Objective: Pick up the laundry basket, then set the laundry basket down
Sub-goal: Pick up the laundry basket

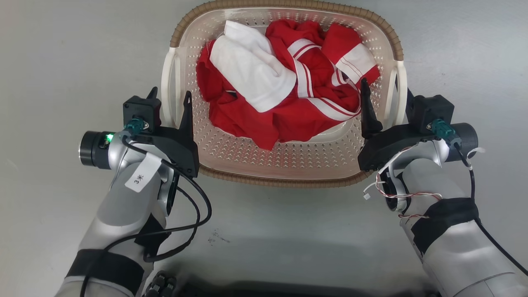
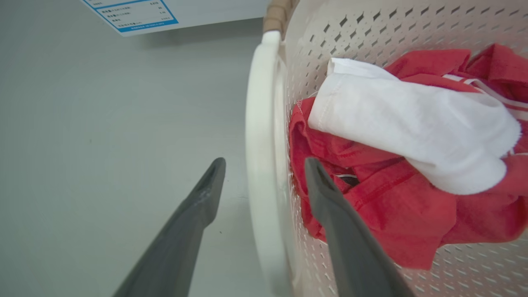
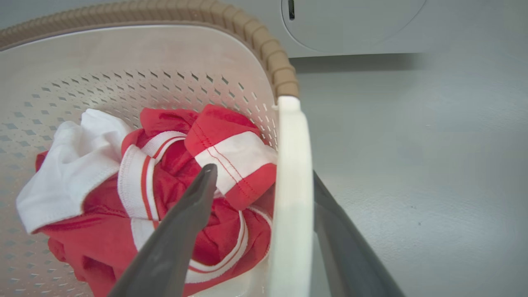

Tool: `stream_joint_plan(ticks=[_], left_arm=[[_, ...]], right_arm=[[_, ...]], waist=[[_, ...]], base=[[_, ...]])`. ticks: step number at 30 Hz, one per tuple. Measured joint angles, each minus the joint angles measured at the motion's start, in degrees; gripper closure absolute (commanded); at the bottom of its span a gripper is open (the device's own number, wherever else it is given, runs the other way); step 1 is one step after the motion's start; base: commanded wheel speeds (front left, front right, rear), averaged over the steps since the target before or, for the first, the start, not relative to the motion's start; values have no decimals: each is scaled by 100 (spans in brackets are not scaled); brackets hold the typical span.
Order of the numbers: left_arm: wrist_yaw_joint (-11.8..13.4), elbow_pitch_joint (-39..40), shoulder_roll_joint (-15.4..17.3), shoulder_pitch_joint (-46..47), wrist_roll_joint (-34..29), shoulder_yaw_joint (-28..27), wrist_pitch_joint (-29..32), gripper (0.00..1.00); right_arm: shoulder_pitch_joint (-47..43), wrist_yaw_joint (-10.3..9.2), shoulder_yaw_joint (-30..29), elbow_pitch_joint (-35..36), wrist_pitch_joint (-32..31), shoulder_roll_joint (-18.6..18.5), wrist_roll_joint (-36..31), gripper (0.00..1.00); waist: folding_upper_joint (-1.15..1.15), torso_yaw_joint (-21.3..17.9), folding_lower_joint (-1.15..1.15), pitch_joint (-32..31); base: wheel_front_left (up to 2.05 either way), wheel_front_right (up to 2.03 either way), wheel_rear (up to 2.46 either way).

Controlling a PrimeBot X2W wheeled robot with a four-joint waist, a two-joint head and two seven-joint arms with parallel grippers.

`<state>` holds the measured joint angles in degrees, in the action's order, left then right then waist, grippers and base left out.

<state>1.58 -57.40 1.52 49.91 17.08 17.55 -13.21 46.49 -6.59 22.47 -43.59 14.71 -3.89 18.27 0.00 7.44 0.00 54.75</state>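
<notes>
The laundry basket point(image 1: 288, 181) is cream-white and perforated with a brown woven-look rim, and it rests on the grey floor in front of me. Red and white clothes point(image 1: 288, 82) lie inside it. My left gripper point(image 1: 170, 91) is open and straddles the white left handle point(image 1: 167, 78), one finger outside and one inside the basket wall point(image 2: 371, 24). A gap shows on both sides of that handle point(image 2: 260, 123). My right gripper point(image 1: 385, 88) is open astride the right handle point(image 1: 402, 82). Its inner finger lies over the clothes, and its outer finger sits close behind the handle point(image 3: 291, 165).
A white appliance front point(image 3: 354, 24) with a round outline stands just beyond the basket. A blue-edged label point(image 2: 132, 14) is stuck on it. Bare grey floor point(image 1: 62, 62) spreads to both sides. Loose cables hang from both wrists near the basket's near rim.
</notes>
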Motion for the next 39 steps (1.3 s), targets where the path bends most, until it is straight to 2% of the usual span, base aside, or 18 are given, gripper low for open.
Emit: stream_joint_plan(ticks=[7,9,10,11,17,21,24,25,26,27,28,30,39], left_arm=[[-59,-138,-1,91,119,167,52,0],[-65,-168,-1,140,152,202,53,24],[-65,-176,0,163,155,225,54,33],[-65,-181,0,172,170,259,58,36],[-60,-283,-2,227,368,415,100,38],[-56,-334,11,280,426,500,100,51],[-51,-389,13,292,450,533,100,60],[-51,-417,20,303,459,543,100,70],[-49,-449,23,311,467,549,100,87],[-51,-471,31,319,477,565,100,99],[-52,-483,29,324,495,582,100,100],[-52,-512,27,339,525,621,100,100],[24,-560,13,338,812,932,102,100]], right_arm=[[37,-5,124,-172,0,-4,112,0],[109,-23,166,-213,0,-4,162,0],[133,-23,182,-223,0,-5,197,0],[146,-26,203,-241,0,-5,232,0],[229,-51,320,-315,1,-8,364,0],[233,-55,382,-359,1,-9,446,1],[260,-55,421,-404,1,-10,491,29],[274,-55,433,-423,1,-10,509,44],[296,-55,448,-446,1,-10,522,53],[324,-59,461,-468,0,-13,565,59],[346,-81,460,-486,0,-22,609,67],[354,-82,459,-533,1,-38,658,99],[353,-98,587,-780,0,-51,931,100]], waist=[[0,-13,0,19],[0,-19,0,25],[0,-22,0,28],[0,-25,0,31],[0,-46,0,43],[0,-55,0,48],[0,-57,0,48],[0,-58,0,47],[0,-58,0,45],[0,-58,0,41],[0,-59,0,36],[0,-58,0,22],[0,-67,0,-182]], base=[[0,0,0],[0,0,0],[0,0,0],[0,0,0],[0,0,0],[0,0,0],[0,0,0],[0,0,0],[0,0,0],[0,0,0],[0,0,0],[0,0,0],[0,0,0]])
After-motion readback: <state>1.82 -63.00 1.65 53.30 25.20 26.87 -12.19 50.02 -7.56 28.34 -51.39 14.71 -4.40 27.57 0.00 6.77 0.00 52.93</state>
